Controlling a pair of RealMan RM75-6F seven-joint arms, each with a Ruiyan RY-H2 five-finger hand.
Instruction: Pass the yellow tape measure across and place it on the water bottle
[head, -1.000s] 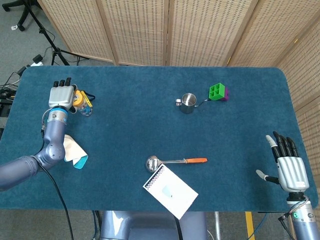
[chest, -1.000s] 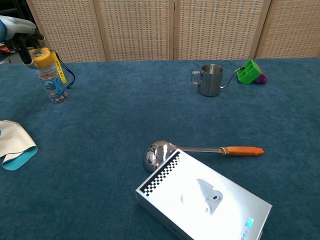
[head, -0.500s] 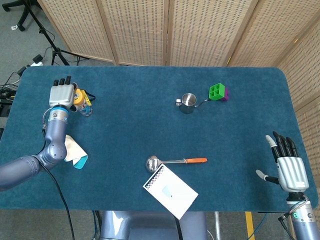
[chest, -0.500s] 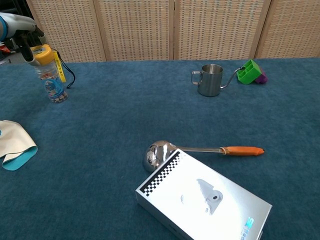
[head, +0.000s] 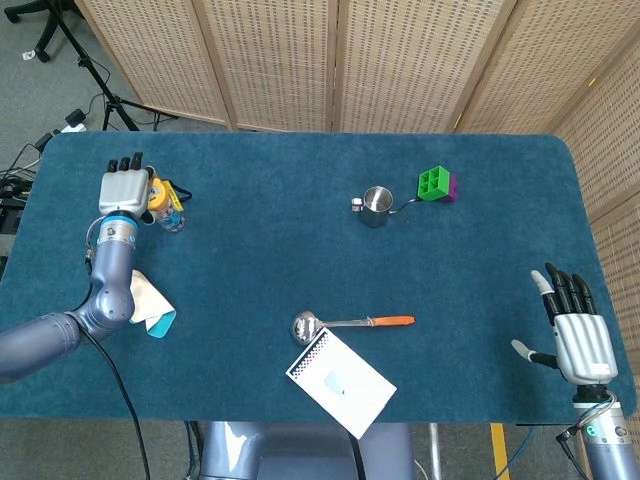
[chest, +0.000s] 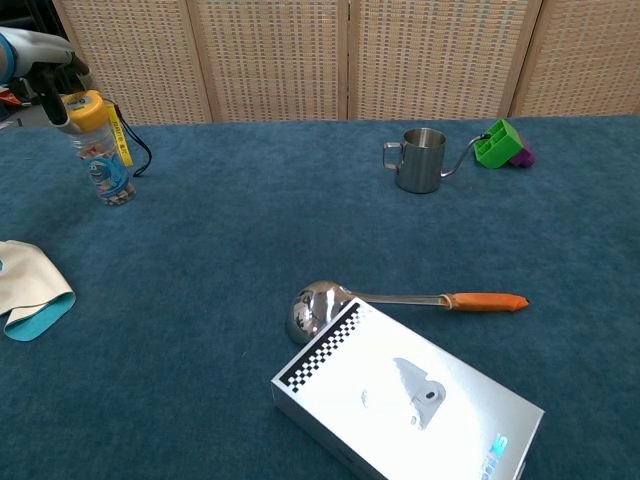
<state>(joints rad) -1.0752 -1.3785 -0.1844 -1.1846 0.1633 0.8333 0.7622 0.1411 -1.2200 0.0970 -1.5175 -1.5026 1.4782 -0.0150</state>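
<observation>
The yellow tape measure (chest: 85, 108) sits on top of the small water bottle (chest: 108, 172), which stands upright at the table's far left. Its strap hangs down the bottle's right side. In the head view the tape measure (head: 158, 196) shows just right of my left hand (head: 122, 188), whose fingers are stretched out and hold nothing. In the chest view that left hand (chest: 40, 58) hovers close beside the tape measure's left edge. My right hand (head: 575, 332) is at the table's near right edge, fingers spread and empty.
A steel pitcher (chest: 420, 160) and a green box (chest: 497, 143) stand at the back right. A ladle with an orange handle (chest: 400, 298) and a white box (chest: 405, 395) lie at the front middle. A folded cloth (chest: 30, 290) lies near the left edge.
My left hand has opened slightly beside the tape measure, which stays on the bottle. The right hand has not moved.
</observation>
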